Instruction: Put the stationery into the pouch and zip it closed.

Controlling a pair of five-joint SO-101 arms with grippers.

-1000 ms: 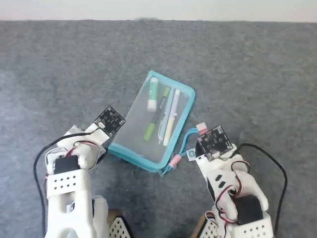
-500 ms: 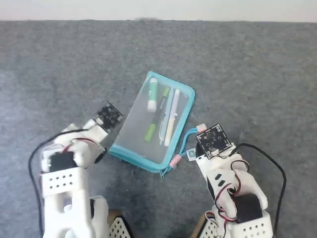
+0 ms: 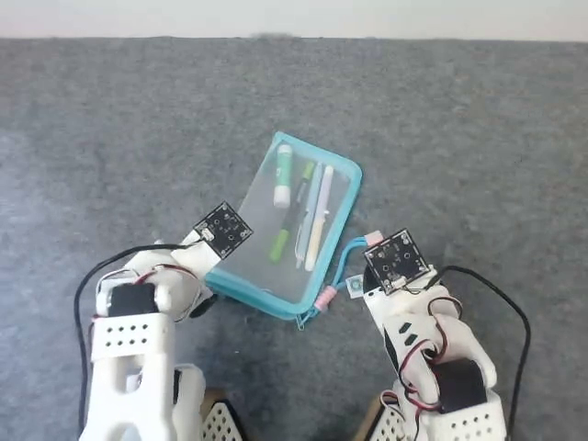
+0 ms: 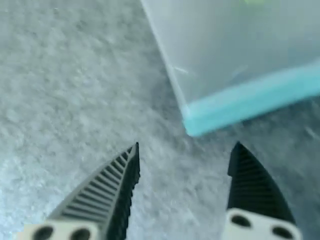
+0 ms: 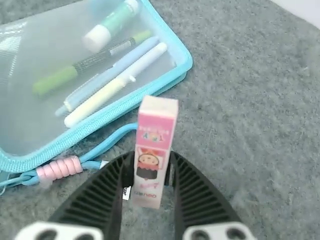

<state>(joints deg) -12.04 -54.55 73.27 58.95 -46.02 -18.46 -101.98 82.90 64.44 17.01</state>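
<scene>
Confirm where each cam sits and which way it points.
High view: fixed overhead, looking down on the pouch; both arms show at the bottom edge.
Left wrist view: on the left wrist, looking past the open left pincer at a pouch corner.
Right wrist view: on the right wrist, looking past the right pincer, shut on a pink box, toward the pouch.
Shared: all show the pouch; high and right wrist views show its pens.
</scene>
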